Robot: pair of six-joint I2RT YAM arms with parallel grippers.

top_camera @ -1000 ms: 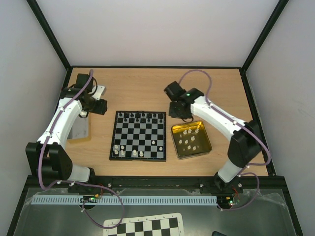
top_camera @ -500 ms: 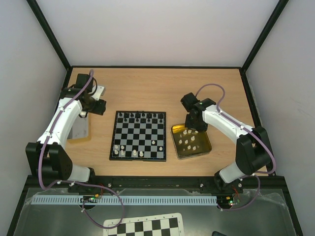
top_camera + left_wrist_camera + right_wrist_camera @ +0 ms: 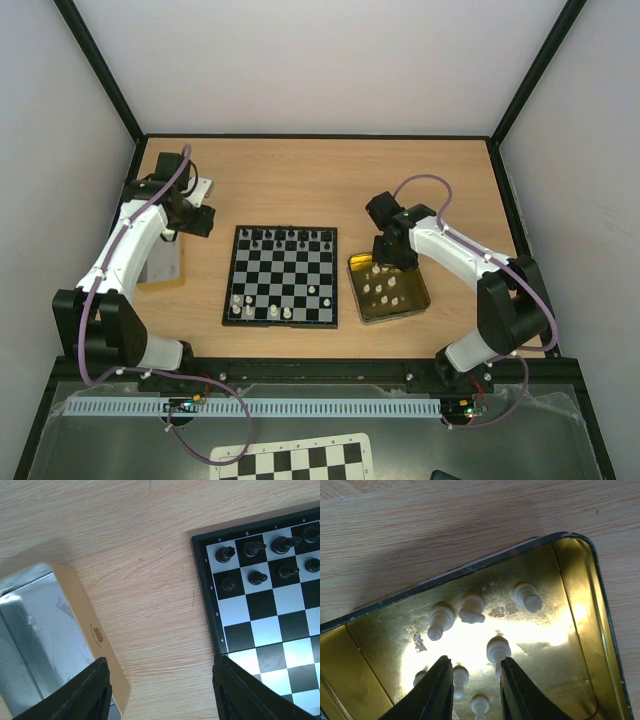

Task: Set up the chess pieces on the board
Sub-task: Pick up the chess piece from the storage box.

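Judged past halfway. On the board, at the middle of the tabletop: only a handful of cream pieces along the near rows, black pieces standing along the far rows. Just beside its right edge, gold tin holding loose cream pieces yet to place. Right gripper narrowly open above them, clamping none. Left gripper wide open, empty, near the left edge by a silver tin. Pale wood underneath, white walls, black frame.
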